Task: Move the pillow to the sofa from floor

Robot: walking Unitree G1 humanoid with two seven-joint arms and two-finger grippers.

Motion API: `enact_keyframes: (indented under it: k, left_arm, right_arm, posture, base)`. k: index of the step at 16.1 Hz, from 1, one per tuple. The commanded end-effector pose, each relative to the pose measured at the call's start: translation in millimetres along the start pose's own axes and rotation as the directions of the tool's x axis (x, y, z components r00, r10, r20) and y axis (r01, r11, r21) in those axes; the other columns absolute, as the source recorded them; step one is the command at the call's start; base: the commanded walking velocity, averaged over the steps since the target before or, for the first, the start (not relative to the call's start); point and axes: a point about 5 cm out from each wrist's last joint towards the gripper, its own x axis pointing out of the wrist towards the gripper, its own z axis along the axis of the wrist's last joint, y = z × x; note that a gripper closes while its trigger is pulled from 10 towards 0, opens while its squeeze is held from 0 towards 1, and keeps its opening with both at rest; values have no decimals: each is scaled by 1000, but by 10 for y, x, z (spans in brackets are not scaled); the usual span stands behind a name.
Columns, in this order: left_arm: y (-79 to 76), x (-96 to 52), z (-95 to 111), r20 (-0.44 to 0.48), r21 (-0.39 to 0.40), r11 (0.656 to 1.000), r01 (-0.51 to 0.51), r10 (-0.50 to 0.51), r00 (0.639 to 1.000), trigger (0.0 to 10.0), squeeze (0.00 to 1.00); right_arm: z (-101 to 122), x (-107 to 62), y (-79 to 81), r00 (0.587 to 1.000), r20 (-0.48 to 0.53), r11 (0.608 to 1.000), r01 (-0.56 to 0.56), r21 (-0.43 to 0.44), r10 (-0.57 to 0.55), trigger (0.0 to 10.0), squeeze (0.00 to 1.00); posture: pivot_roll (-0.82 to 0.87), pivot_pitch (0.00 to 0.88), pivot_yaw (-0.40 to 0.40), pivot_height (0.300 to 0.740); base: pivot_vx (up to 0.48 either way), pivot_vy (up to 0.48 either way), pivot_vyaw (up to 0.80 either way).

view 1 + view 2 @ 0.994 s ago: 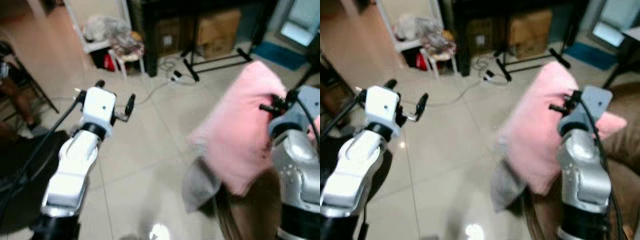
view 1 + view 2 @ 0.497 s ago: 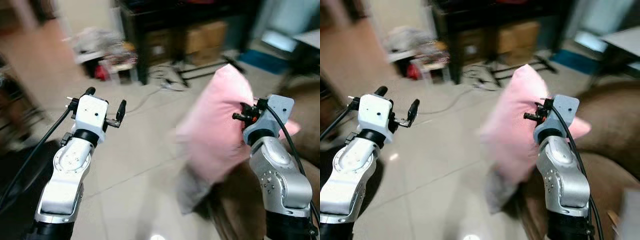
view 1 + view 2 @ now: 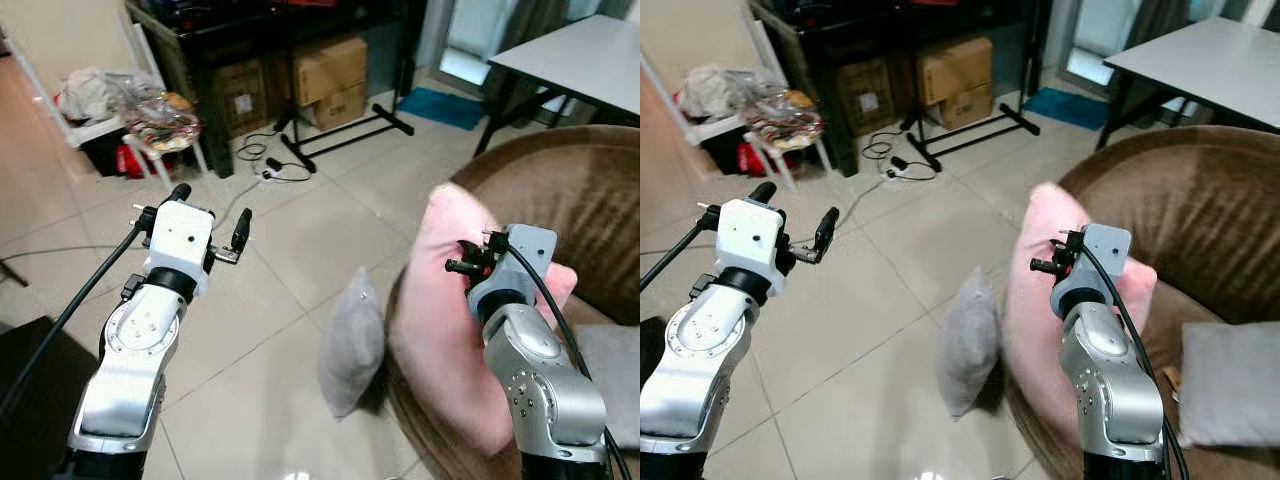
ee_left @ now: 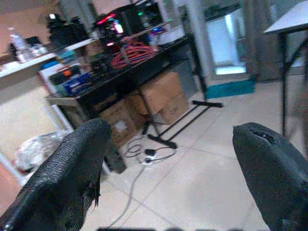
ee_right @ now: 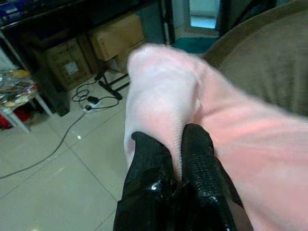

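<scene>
So we're at the carry-and-drop part: the pillow is off the floor and nearly over the seat, it just isn't set down yet.

Going left to right: the left claw (image 3: 208, 222) hangs out over the tiles with its fingers spread wide, nothing between them, doing nothing much. In the middle, a grey cushion (image 3: 352, 340) leans upright on the floor against the front edge of the sofa (image 3: 560, 190). Then the pink pillow (image 3: 440, 320), hanging in the air right at the sofa's front edge, partly over the seat.

The right claw (image 5: 173, 159) has its two fingers pinched together on a fold of that pink fabric, so it's clamped tight on the pillow.

My guess for the next move: swing it further over the brown seat, lower it, then let go.
</scene>
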Motion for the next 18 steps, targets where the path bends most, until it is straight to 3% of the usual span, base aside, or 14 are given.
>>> enact_keyframes:
  k: [1,9,14,18]
  left_arm:
    - [35,-17,-8,2,3,1000,3,-3,1000,10000,0]
    - [-6,-43,-39,-12,15,999,31,-30,999,10000,0]
    - [-32,-46,-36,-14,27,999,42,-41,999,10000,0]
    - [-10,-55,-32,-12,23,999,24,-24,1000,10000,0]
  right_arm:
    - [157,-32,47,996,88,1000,-29,2,29,10000,0]
    - [141,-59,19,995,94,1000,-14,-13,16,10000,0]
    - [137,-65,-3,996,87,999,-7,-35,10,10000,0]
    - [156,-59,34,996,88,998,-27,-48,31,10000,0]
  posture:
    - [-124,0,73,740]
    - [-130,0,81,740]
    - [-129,0,76,740]
    - [-124,0,70,740]
  base:
    - [255,0,-800]
    - [171,0,-782]
    - [0,0,0]
    - [0,0,-800]
